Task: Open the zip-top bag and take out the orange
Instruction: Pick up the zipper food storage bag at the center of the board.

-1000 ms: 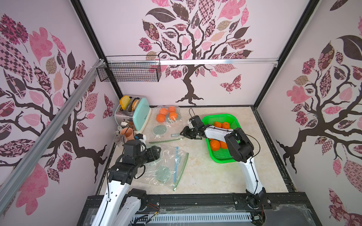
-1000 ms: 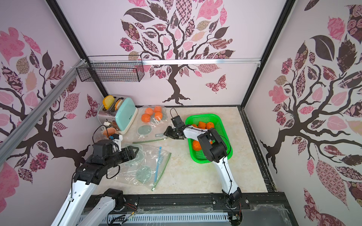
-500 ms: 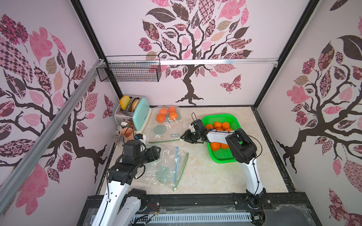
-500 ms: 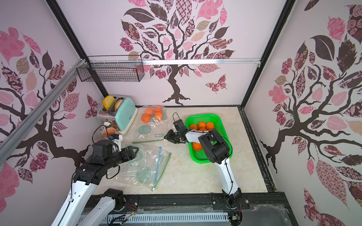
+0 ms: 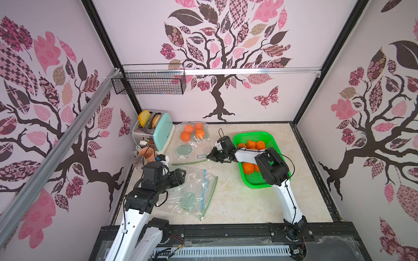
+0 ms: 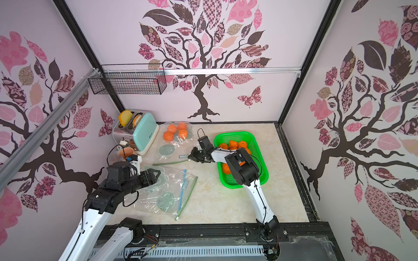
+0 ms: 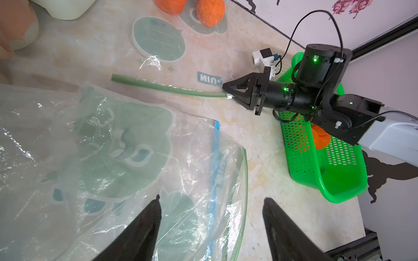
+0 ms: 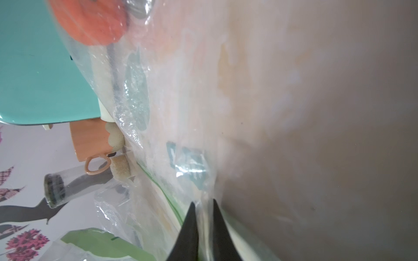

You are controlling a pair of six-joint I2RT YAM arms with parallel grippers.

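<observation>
Locate the bag [image 5: 192,148] at the back of the table [image 5: 237,203], just beside the toaster [image 5: 163,133]. It lies flat. The oranges [image 5: 186,136] are bunched at its far end, touching one another. Its green zip [image 5: 187,162] runs along the edge nearest the robot's base.

Check the right gripper [image 5: 209,156]. It sits low over the table at the zip's end nearest the basket [image 5: 255,134]. Its jaws are closed tight on the bag at that corner. The right wrist view shows clear film pinched between the fingertips [image 8: 192,217], and the left wrist view shows a small white tab [image 7: 229,96] at the jaw tips. The oranges lie well apart from these jaws, at the bag's opposite end.

Check the left gripper [image 7: 211,201]. Its jaws stand wide apart and hold nothing. It hangs above an empty bag [image 5: 194,194] at the front of the table. The fingers do not touch the film.

Compare with one second ago:
- Right jaws — then partly apart, close by the same zip end; now closed.
- Right arm — moved only a little.
- Zip, both bags and oranges — lying as before.
- Left arm — unchanged, jaws as wide as before.
</observation>
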